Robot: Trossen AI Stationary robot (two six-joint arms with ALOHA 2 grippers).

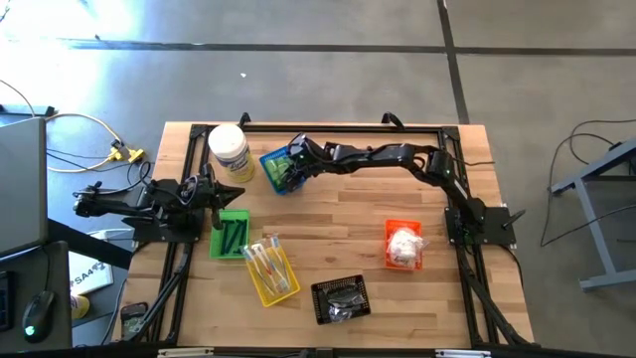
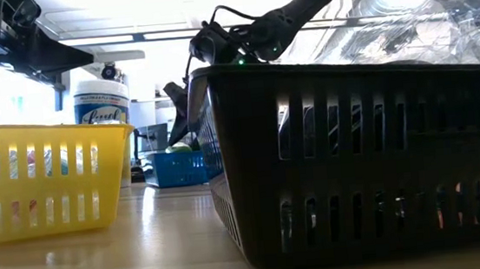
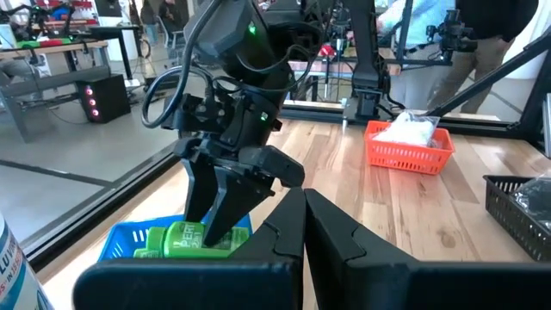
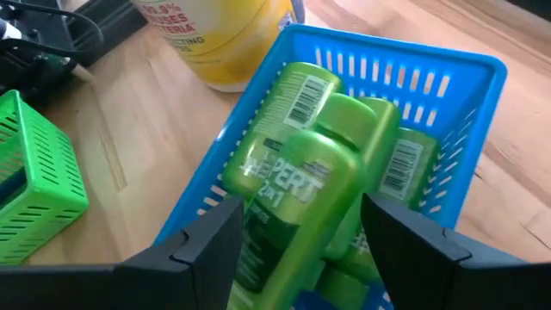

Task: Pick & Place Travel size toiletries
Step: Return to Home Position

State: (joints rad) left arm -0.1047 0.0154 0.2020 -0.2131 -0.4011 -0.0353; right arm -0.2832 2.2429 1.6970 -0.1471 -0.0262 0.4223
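Several small green bottles (image 4: 301, 181) lie piled in a blue basket (image 4: 387, 52) at the table's far left of middle (image 1: 281, 169). My right gripper (image 4: 301, 232) hangs open over the basket, slanting down. Its two fingers stand on either side of the topmost bottle (image 3: 189, 239), which rests on the bottles beneath it. My left gripper (image 3: 304, 194) waits shut and level at the table's left edge (image 1: 238, 192), holding nothing.
A big white jar with a yellow label (image 1: 229, 151) stands just left of the blue basket. A green basket (image 1: 231, 234), a yellow one (image 1: 270, 268), a black one (image 1: 341, 298) and an orange one (image 1: 402, 245) sit nearer. People stand beyond the table.
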